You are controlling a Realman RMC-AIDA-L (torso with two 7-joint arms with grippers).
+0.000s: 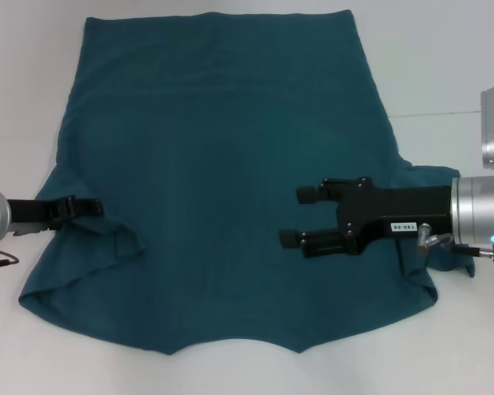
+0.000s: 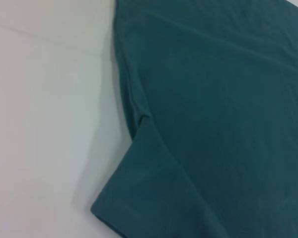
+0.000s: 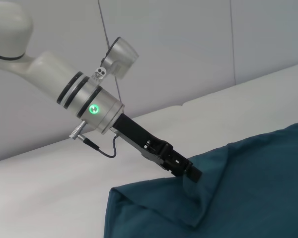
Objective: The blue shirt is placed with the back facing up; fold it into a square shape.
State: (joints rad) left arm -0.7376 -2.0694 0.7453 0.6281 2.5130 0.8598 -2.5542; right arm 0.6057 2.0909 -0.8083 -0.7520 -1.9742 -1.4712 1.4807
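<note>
The large dark teal-blue short-sleeved cotton shirt [image 1: 222, 164] is being displayed spread flat across the white counter [image 1: 445, 58], its plain side facing up and its straight hem lying at the far edge. Its left sleeve is being bunched into a raised fold near the left border of the cloth, and its right sleeve is being shown rumpled beneath the right arm. The left tool [image 1: 89, 207] is being held at that left sleeve, with its black fingers clenched on a pinch of the shirt's fabric, as is being shown in the right wrist view [image 3: 191, 173]. The right tool [image 1: 300, 216] is being held over the shirt's right half, pointing toward the middle, its two black fingers spread apart and released, with nothing between them.
</note>
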